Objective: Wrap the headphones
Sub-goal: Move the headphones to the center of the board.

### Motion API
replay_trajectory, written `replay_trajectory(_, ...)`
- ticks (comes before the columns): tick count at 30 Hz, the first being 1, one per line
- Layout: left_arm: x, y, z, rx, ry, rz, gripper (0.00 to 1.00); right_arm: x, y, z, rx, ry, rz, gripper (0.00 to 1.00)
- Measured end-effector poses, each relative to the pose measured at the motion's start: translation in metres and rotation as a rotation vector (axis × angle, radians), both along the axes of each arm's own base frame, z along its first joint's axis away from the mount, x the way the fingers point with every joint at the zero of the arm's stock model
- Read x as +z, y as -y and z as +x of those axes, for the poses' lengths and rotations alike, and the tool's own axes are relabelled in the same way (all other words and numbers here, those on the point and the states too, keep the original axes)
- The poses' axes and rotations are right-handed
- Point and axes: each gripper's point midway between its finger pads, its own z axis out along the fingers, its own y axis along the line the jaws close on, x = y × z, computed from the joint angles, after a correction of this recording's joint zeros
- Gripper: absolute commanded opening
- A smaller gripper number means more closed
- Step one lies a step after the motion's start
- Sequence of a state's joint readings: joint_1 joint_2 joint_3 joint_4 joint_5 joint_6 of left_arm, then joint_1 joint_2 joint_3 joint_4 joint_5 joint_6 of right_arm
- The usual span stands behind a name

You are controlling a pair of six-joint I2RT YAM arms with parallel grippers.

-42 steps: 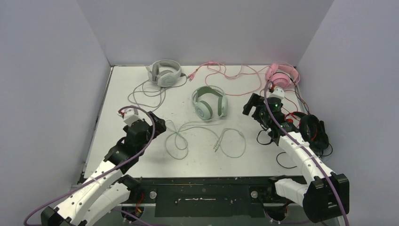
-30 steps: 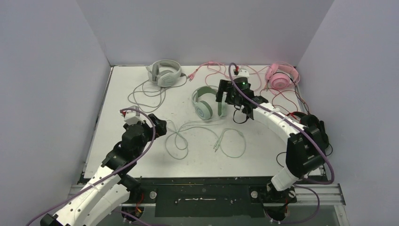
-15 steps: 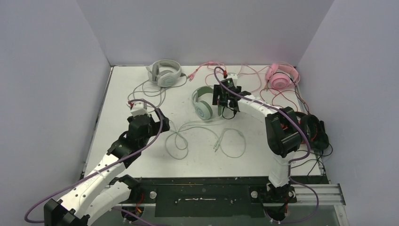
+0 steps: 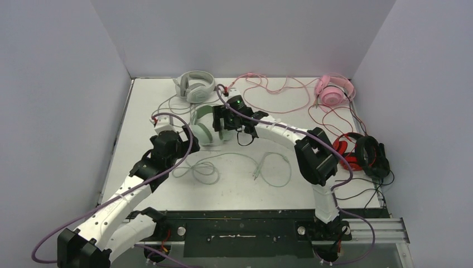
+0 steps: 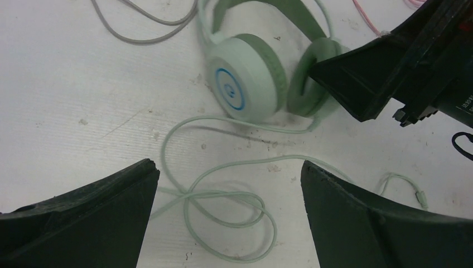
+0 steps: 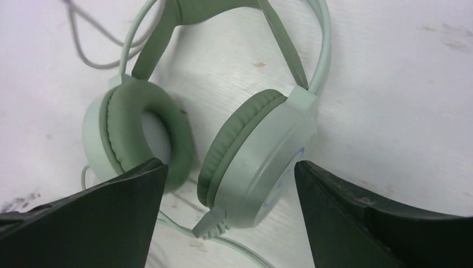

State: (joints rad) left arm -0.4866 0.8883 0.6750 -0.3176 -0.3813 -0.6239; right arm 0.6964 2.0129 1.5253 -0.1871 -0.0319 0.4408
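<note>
Top external: right gripper (image 4: 219,120) is hovering beside the mint green headset (image 4: 202,133) lying left of centre. Left wrist: left gripper (image 5: 228,218) is gaping above its cable (image 5: 223,196); a blue ring emblem (image 5: 230,89) is marking one cup (image 5: 262,67). Right wrist: fingers (image 6: 83,223) are standing apart, flanking both cups.

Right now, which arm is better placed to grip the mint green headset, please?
Probably right: the right gripper straddles the mint green headset; the left gripper hovers short, over its cable.

Right gripper (image 4: 223,119) swings from right side of counter (image 4: 240,192) to left of centre, fingers (image 6: 379,223) narrowing slightly, now straddling mint green headset (image 4: 202,125). Headset slides left, cable (image 4: 203,170) dragged along. Left gripper (image 4: 179,140) edges forward.
</note>
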Motion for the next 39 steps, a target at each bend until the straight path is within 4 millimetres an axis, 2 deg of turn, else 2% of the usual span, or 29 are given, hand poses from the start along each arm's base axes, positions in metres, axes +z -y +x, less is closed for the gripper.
replay_trajectory(2, -0.003, 0.001, 0.001, -0.006, -0.011, -0.005, 0.97, 0.009, -0.023, -0.004, 0.049, 0.01, 0.044, 0.95)
replay_trajectory(3, -0.004, 0.003, 0.001, -0.013, -0.015, -0.007, 0.97, 0.013, -0.029, -0.005, 0.06, 0.014, 0.058, 0.96)
replay_trajectory(5, -0.007, 0.007, 0.001, -0.033, -0.028, -0.014, 0.97, 0.019, -0.026, -0.001, 0.058, 0.023, 0.074, 0.98)
replay_trajectory(7, -0.013, 0.013, 0.001, -0.062, -0.051, -0.017, 0.97, 0.022, -0.01, 0.008, 0.032, 0.024, 0.082, 0.98)
replay_trajectory(9, -0.022, 0.023, 0.001, -0.108, -0.086, -0.019, 0.94, 0.024, 0.022, 0.018, -0.018, 0.016, 0.083, 0.98)
replay_trajectory(12, -0.032, 0.053, -0.002, -0.219, -0.126, -0.022, 0.91, 0.033, 0.093, 0.038, -0.141, 0.016, 0.09, 0.97)
replay_trajectory(16, -0.037, 0.115, -0.016, -0.409, -0.125, -0.035, 0.91, 0.054, 0.194, 0.069, -0.343, 0.049, 0.102, 0.97)
replay_trajectory(18, -0.04, 0.153, -0.023, -0.503, -0.118, -0.042, 0.94, 0.059, 0.243, 0.081, -0.445, 0.063, 0.099, 0.98)
replay_trajectory(20, -0.048, 0.187, -0.031, -0.576, -0.127, -0.029, 0.97, 0.057, 0.285, 0.087, -0.54, 0.059, 0.087, 0.98)
replay_trajectory(23, -0.066, 0.23, -0.041, -0.639, -0.158, 0.014, 0.97, 0.051, 0.338, 0.091, -0.671, 0.033, 0.073, 0.98)
replay_trajectory(25, -0.075, 0.251, -0.045, -0.667, -0.168, 0.032, 0.97, 0.051, 0.367, 0.098, -0.751, 0.041, 0.061, 0.99)
replay_trajectory(28, -0.089, 0.287, -0.053, -0.72, -0.18, 0.053, 0.95, 0.056, 0.398, 0.114, -0.832, 0.07, 0.033, 1.0)
replay_trajectory(33, -0.109, 0.337, -0.056, -0.788, -0.197, 0.102, 0.95, 0.074, 0.427, 0.16, -0.847, 0.149, 0.026, 1.0)
replay_trajectory(36, -0.123, 0.343, -0.047, -0.763, -0.215, 0.171, 0.95, 0.076, 0.441, 0.182, -0.835, 0.196, -0.029, 1.0)
replay_trajectory(39, -0.143, 0.321, -0.034, -0.704, -0.263, 0.264, 0.93, 0.071, 0.452, 0.197, -0.843, 0.213, -0.103, 1.0)
